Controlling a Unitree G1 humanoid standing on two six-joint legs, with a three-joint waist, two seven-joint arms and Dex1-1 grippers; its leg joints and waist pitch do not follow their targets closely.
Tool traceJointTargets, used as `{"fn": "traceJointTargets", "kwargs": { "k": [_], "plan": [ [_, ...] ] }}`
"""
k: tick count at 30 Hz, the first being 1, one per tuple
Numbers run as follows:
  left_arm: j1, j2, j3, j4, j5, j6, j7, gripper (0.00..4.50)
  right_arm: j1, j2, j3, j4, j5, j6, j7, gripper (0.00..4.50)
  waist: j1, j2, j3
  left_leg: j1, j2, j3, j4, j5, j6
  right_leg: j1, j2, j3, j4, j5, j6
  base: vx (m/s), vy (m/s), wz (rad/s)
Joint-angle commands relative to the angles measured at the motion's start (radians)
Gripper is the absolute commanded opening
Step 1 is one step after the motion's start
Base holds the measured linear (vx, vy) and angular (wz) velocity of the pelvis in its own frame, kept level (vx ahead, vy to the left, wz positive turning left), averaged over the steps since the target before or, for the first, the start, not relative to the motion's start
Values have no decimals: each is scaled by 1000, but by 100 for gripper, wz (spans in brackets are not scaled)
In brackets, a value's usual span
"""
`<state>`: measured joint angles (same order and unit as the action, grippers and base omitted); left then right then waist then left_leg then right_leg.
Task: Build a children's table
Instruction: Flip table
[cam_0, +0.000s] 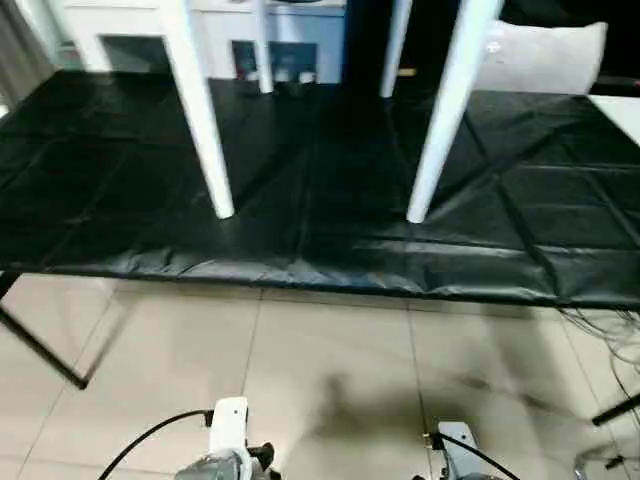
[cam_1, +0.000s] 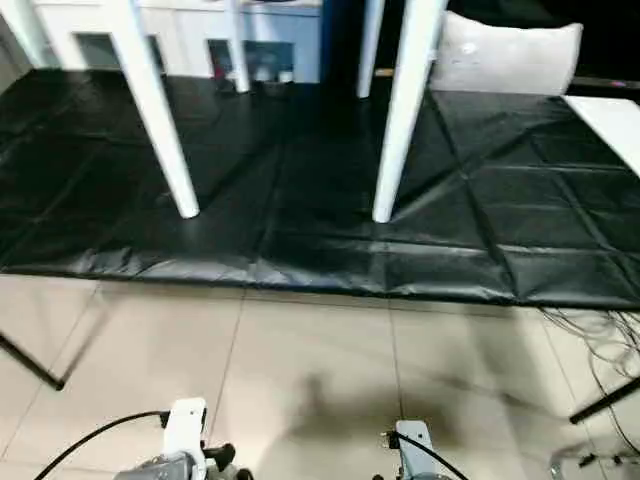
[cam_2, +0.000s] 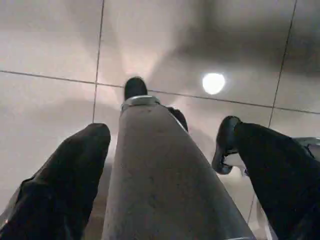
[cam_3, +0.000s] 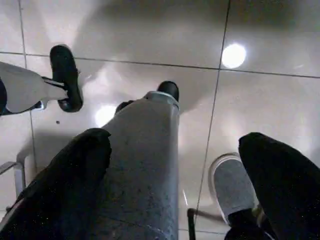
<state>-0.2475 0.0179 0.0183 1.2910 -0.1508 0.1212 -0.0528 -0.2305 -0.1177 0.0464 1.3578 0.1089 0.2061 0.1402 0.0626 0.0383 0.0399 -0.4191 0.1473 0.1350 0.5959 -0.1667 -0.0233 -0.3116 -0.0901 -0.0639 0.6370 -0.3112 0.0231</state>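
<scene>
The children's table stands upright on the black-covered worktable (cam_0: 320, 250). Its two near white legs (cam_0: 200, 120) (cam_0: 445, 120) rest their feet on the cover, and two far legs (cam_0: 262, 45) (cam_0: 395, 40) stand behind; its top is cut off above the picture. My left gripper (cam_2: 162, 130) hangs open over the tiled floor, in front of the worktable, with nothing between its black fingers (cam_2: 75, 170). My right gripper (cam_3: 175, 141) is open and holds nothing, with its fingers (cam_3: 75, 175) also pointing at the floor. Parts of both forearms (cam_0: 228, 440) (cam_0: 455, 450) show low in the head views.
The worktable's front edge (cam_0: 320, 285) runs across in front of me, with a black frame leg (cam_0: 40, 350) at the left. Cables (cam_0: 610, 340) lie on the floor at the right. A grey shoe (cam_3: 230, 185) is near my right gripper. White cabinets (cam_0: 110, 30) stand behind.
</scene>
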Motion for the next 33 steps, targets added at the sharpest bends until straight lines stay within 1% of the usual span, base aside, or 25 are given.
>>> {"fn": "traceJointTargets", "kwargs": {
  "k": [1,2,3,5,6,8,14,16,20,22,25,27,30,31,33],
  "plan": [
    [3,-9,8,27,7,-4,0,441,1,1,0,-3,-13,-11,0,450,6,-4,-27,30,93,-34,-97,-340,67,-1,-94,42,-83,119,-245,0,0,0],
    [-1,-8,20,32,8,-18,-2,441,-2,0,10,-5,-27,-33,16,450,6,-15,-26,27,93,-30,-96,-316,82,0,-95,42,-85,137,-239,0,0,0],
    [-1,-8,20,32,8,-18,-2,441,-2,0,10,-5,-27,-33,16,450,8,-9,-28,27,94,-28,-95,-298,89,1,-96,41,-82,149,-233,0,0,0],
    [-1,-8,20,32,8,-18,-2,441,-2,0,10,-5,-27,-33,16,450,7,-9,-28,27,96,-28,-96,-286,102,-1,-93,40,-80,170,-233,0,0,0],
    [-1,-8,20,32,8,-18,-2,441,-2,0,10,-5,-27,-33,16,450,7,-9,-26,28,97,-28,-97,-294,105,-3,-94,41,-80,170,-235,0,0,0],
    [-1,-8,20,32,8,-18,-2,441,-2,0,10,-5,-27,-33,16,450,7,-10,-25,29,97,-26,-97,-303,106,-4,-95,42,-82,160,-237,0,0,0],
    [-1,-8,20,32,8,-18,-2,441,-2,0,10,-5,-27,-33,16,450,8,-10,-22,29,98,-25,-102,-326,85,-6,-96,45,-90,106,-235,0,0,0],
    [-1,-8,20,32,8,-18,-2,441,-2,0,10,-5,-27,-33,16,450,7,-11,-21,28,98,-24,-103,-320,86,-6,-96,46,-90,112,-235,0,0,0],
    [-1,-8,20,32,8,-18,-2,441,-2,0,10,-5,-27,-33,16,450,8,-12,-21,26,98,-23,-101,-294,101,-6,-96,46,-89,143,-233,0,0,0],
    [-1,-8,20,32,8,-18,-2,441,-2,0,10,-5,-27,-33,16,450,7,-12,-20,26,98,-23,-102,-295,104,-7,-96,45,-90,143,-233,0,0,0],
    [-1,-8,20,32,8,-18,-2,441,-2,0,10,-5,-27,-33,16,450,7,-12,-19,28,100,-22,-105,-315,96,-9,-95,47,-93,114,-233,0,0,0],
    [-1,-8,20,32,8,-18,-2,441,-2,0,10,-5,-27,-33,16,450,8,-12,-17,28,100,-22,-107,-326,85,-10,-96,49,-96,86,-231,0,0,0],
    [-1,-8,20,32,8,-18,-2,441,-2,0,10,-5,-27,-33,16,450,7,-13,-17,28,101,-21,-109,-332,76,-11,-95,50,-97,78,-228,0,0,0],
    [-1,-8,20,32,8,-18,-2,441,-2,0,10,-5,-27,-33,16,450,7,-13,-16,27,100,-21,-109,-327,77,-11,-95,50,-97,83,-228,0,0,0],
    [-1,-8,20,32,8,-18,-2,441,-2,0,10,-5,-27,-33,16,450,8,-14,-18,27,100,-19,-107,-297,90,-10,-96,51,-96,121,-226,0,0,0]
  ]
}}
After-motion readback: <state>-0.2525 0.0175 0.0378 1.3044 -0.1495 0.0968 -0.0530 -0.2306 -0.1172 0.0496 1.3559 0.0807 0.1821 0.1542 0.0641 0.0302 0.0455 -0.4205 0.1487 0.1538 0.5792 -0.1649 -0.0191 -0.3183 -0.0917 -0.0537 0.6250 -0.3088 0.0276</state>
